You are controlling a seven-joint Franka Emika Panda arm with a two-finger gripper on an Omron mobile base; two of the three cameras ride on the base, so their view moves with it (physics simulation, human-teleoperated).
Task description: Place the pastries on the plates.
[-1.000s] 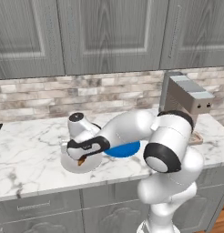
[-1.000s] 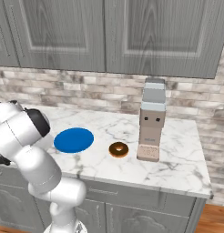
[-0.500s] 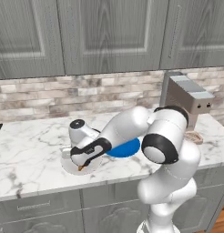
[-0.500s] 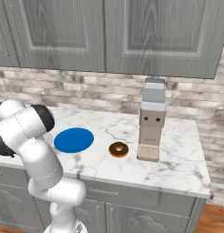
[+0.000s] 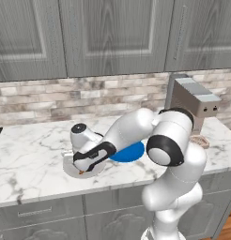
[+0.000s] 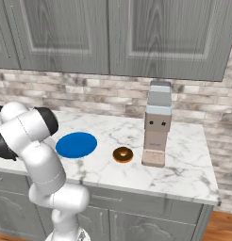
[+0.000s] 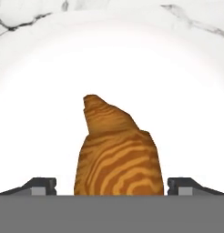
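In the hand view the orange-brown croissant lies on the pale grey-white plate. My gripper is open, with a dark fingertip on either side of the croissant and a small gap to each. From the left base view the gripper hangs low over that plate, near the counter's front edge. The blue plate sits just right of it, partly behind my arm. The glazed doughnut rests on the counter right of the blue plate.
A grey coffee machine stands right of the doughnut, also at the right end of the counter. Grey cabinets hang above a brick backsplash. Bare marble counter stretches to the left of the pale plate.
The hand has sunk a little lower over the pale plate, and the elbow has swung slightly. The blue plate and the doughnut have not moved.
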